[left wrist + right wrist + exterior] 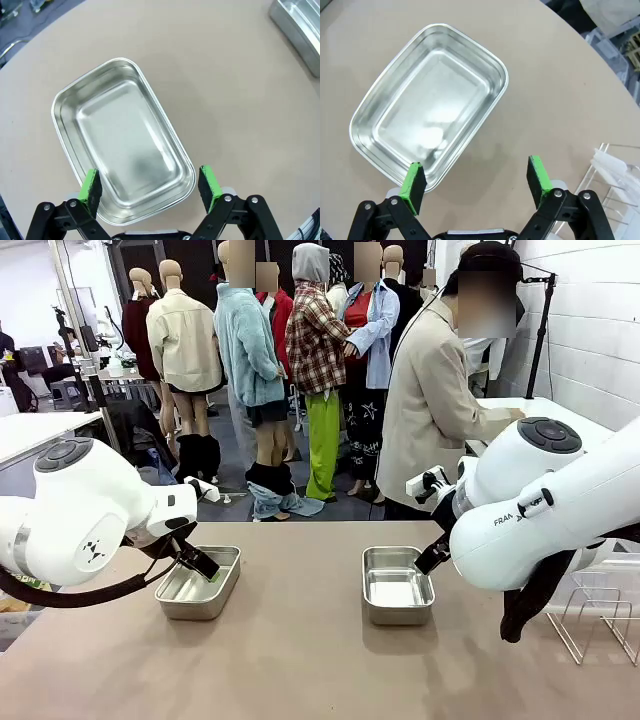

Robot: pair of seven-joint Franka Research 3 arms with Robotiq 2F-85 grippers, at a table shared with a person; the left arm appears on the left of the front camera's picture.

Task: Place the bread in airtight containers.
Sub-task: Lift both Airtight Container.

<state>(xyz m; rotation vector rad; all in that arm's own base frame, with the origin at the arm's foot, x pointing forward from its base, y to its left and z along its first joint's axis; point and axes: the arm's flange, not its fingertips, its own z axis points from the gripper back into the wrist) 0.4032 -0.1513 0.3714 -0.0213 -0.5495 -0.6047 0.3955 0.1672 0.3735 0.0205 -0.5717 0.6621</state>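
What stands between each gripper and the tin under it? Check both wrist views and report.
Nothing visible does. The left gripper hangs open over the left tin, the right gripper open at the near rim of the right tin. Both tins stand open and empty on the table.

The left tin (pixel 190 602) and the right tin (pixel 397 592), both shiny rectangular steel with rounded corners, sat upright, lidless and empty, well apart on the tan surface (pixel 300 660).
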